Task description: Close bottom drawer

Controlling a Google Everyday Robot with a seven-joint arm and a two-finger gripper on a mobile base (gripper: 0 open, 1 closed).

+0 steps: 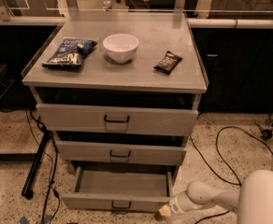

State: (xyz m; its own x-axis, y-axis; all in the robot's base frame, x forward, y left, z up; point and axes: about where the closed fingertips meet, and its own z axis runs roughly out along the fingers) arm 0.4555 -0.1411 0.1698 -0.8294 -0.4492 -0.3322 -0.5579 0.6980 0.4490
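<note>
Gripper [165, 212] low near the floor, at the right end of the front panel of the bottom drawer [90, 201], touching or just beside it; contact not confirmed. Open or closed: cannot tell. Nothing seen in its hold. Bottom drawer pulled out of the cabinet [127, 80], grey tray exposed, extending left of the gripper in the view.
</note>
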